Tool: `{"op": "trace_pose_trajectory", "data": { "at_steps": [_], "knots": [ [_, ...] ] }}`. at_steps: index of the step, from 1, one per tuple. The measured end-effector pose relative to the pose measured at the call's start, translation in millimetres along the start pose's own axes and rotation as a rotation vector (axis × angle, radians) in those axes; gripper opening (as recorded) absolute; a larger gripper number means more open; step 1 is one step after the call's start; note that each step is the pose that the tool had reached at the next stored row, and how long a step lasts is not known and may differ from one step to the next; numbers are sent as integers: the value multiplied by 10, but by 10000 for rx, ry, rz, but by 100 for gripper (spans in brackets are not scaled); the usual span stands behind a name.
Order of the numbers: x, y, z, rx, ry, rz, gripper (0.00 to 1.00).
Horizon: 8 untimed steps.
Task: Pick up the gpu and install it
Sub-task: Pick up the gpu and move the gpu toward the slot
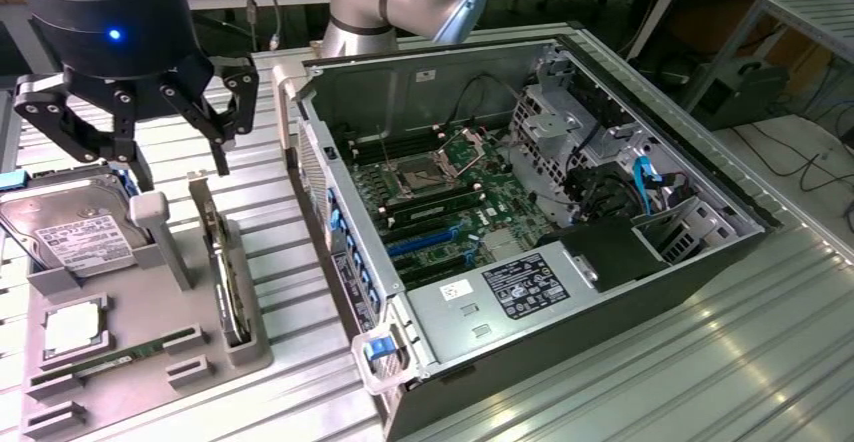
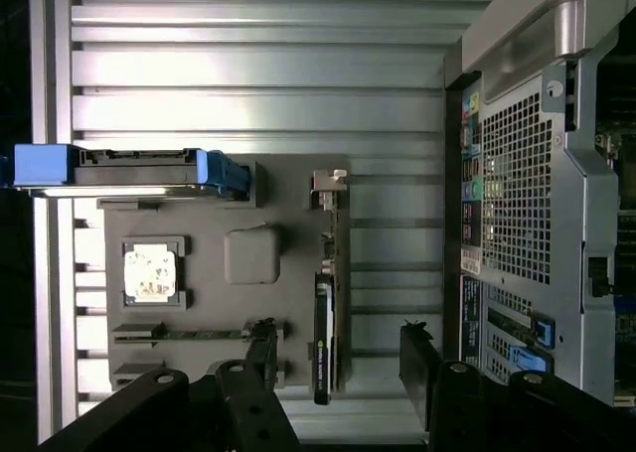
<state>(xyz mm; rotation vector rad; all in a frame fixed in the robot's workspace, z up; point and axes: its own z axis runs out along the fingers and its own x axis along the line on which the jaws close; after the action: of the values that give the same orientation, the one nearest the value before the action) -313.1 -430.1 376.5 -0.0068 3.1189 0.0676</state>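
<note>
The gpu [image 1: 222, 267] is a thin dark card with a silver end bracket, standing on edge in a slot of the grey parts tray [image 1: 171, 314]. My gripper [image 1: 182, 174] hangs open above the tray's far end, its black fingers apart and holding nothing. In the wrist view the gpu [image 2: 325, 318] lies below and between the two spread fingertips [image 2: 263, 358], nearer to one of them, with clear air between the card and my gripper [image 2: 340, 361]. The open computer case [image 1: 607, 262] lies at the exterior view's right, its motherboard [image 1: 461, 207] and blue slots [image 1: 430, 237] exposed.
The tray [image 2: 288, 303] also holds a silver hard drive [image 1: 78, 234] in blue rails [image 2: 129, 167], a processor [image 1: 74, 327] and a green memory stick [image 1: 120, 355]. The case's rear panel [image 2: 517, 204] stands close beside the tray. Ribbed metal table [image 1: 694, 362] runs all around.
</note>
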Motion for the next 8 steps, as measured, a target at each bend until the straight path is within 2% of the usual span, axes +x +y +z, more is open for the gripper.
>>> {"op": "trace_pose_trajectory", "data": {
  "at_steps": [8],
  "knots": [
    [0, -20, 43, -1, 0, -12, 62]
  ]
}}
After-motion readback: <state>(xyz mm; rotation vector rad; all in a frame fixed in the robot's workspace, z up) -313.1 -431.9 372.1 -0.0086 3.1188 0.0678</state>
